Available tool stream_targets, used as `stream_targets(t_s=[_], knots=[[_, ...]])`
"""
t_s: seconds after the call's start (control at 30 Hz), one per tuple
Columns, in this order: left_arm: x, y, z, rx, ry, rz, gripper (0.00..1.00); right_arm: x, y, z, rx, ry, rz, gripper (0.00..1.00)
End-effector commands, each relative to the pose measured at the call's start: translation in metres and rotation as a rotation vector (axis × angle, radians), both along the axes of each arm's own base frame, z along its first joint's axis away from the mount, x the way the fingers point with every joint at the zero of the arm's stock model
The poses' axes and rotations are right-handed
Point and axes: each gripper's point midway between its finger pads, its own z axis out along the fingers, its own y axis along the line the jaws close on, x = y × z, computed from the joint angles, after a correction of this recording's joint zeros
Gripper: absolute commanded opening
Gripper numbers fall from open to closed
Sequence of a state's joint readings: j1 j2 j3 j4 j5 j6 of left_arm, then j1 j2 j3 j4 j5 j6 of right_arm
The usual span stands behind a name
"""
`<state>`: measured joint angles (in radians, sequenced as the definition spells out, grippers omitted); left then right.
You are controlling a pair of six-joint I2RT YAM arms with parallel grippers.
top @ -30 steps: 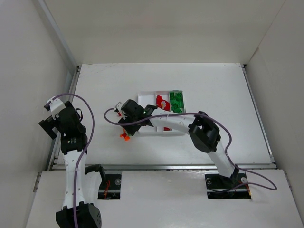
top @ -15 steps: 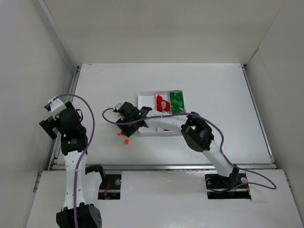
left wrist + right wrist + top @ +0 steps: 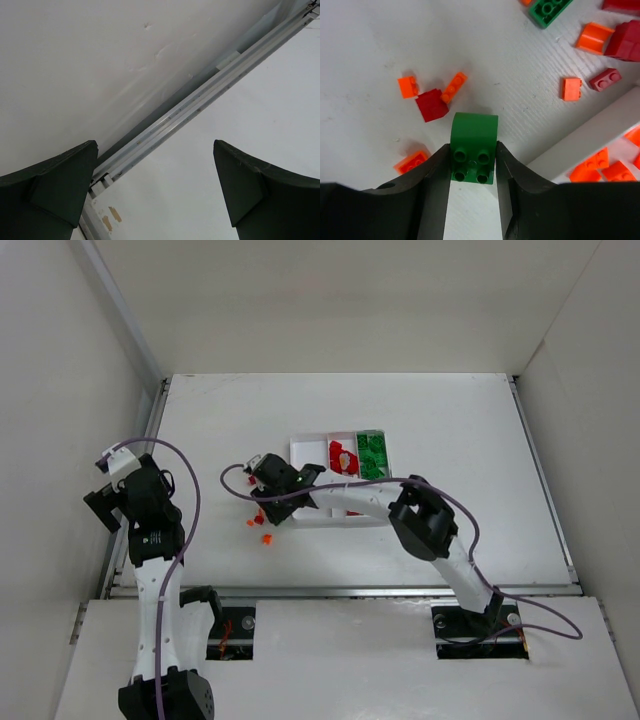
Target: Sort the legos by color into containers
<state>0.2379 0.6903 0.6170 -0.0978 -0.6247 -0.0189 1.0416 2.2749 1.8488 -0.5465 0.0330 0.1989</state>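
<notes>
In the right wrist view my right gripper is shut on a green lego, one jaw pressed against each side, studs facing the camera. Just beyond it on the table lie a dark red lego and orange legos. More loose pieces lie further right, including an orange one and a green one. The white tray's wall is at the right, with orange legos inside. From above, the right gripper hangs left of the tray. My left gripper is open and holds nothing.
From above, the tray's middle compartment holds red pieces and its right one green pieces. Two orange bits lie near the right gripper. The left arm stays by the left wall, next to a metal rail.
My right gripper's jaws have closed in onto the green lego, and the wrist has turned slightly. The left arm has not moved.
</notes>
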Motion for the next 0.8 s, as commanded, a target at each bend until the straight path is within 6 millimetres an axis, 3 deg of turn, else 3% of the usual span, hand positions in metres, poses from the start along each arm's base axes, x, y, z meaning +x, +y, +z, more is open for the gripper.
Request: stream_targets(t_s=[0.0,0.03,0.07,0.1,0.17,0.2,0.27,0.3,0.4,0.43,0.57,0.67,0.77], knots=[[0.003,-0.002,0.005,0.017,-0.005,-0.042,1.0,0.021,0.013,0.101,0.22,-0.115,-0.059,0.0],[0.008,-0.007,0.004,0.013,0.001,-0.081,1.0,0.028,0.01,0.117,0.269,-0.117,-0.086,0.0],[0.009,-0.009,0.001,0.011,0.014,-0.104,1.0,0.05,0.004,0.138,0.352,-0.132,-0.131,0.0],[0.011,-0.011,0.001,0.018,0.028,-0.131,1.0,0.056,-0.01,0.156,0.405,-0.136,-0.171,0.0],[0.02,-0.023,-0.003,0.009,0.048,-0.225,1.0,0.077,-0.032,0.171,0.486,-0.12,-0.272,0.0],[0.022,-0.027,-0.006,0.005,0.064,-0.258,1.0,0.1,-0.06,0.163,0.479,-0.121,-0.344,0.0],[0.029,-0.036,-0.008,-0.004,0.077,-0.333,1.0,0.121,-0.094,0.156,0.432,-0.133,-0.432,0.0],[0.031,-0.039,-0.008,0.001,0.083,-0.356,1.0,0.136,-0.131,0.141,0.355,-0.115,-0.519,0.0],[0.036,-0.047,-0.006,-0.01,0.091,-0.41,1.0,0.145,-0.182,0.11,0.247,-0.088,-0.603,0.0],[0.037,-0.046,-0.009,-0.014,0.099,-0.411,1.0,0.147,-0.208,0.093,0.201,-0.077,-0.642,0.0],[0.039,-0.044,-0.005,-0.025,0.076,-0.389,1.0,0.151,-0.256,0.08,0.132,-0.094,-0.716,0.0],[0.038,-0.034,0.002,-0.047,0.043,-0.297,1.0,0.153,-0.268,0.068,0.132,-0.057,-0.72,0.03],[0.055,-0.046,0.015,-0.011,0.05,-0.42,1.0,0.156,-0.273,0.056,0.103,-0.055,-0.708,0.03]])
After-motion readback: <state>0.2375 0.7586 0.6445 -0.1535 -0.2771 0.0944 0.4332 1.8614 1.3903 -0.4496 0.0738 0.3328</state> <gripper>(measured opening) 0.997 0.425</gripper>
